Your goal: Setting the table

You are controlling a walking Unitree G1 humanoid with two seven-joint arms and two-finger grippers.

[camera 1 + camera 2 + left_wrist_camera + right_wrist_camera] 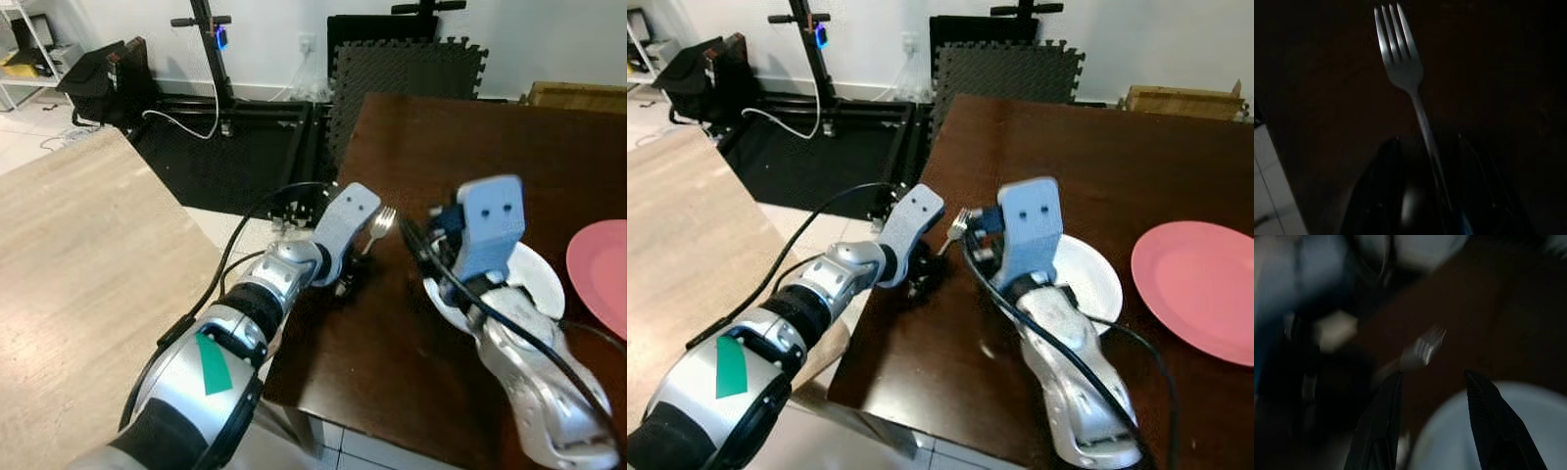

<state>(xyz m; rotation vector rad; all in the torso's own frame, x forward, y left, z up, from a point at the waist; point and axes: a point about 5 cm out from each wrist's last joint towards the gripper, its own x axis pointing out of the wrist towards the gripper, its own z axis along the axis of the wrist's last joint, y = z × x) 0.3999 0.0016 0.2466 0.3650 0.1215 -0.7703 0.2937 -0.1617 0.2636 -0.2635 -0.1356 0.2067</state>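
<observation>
My left gripper (1427, 142) is shut on the handle of a silver fork (1400, 63), held low over the near left part of the dark wooden table (421, 352). The fork's tines (381, 223) point towards the right arm. My right gripper (1433, 374) stands open just right of the fork (1422, 350), above the left rim of a white plate (1092, 279). Nothing sits between its fingers (1378, 431). A pink plate (1200, 289) lies further right on the table.
A light wooden counter (78, 264) runs along my left, with a strip of tiled floor between it and the table. Behind are black foam mats (407, 69), a black stand (208, 49) with cables, and a cardboard box (1181, 101) past the table's far edge.
</observation>
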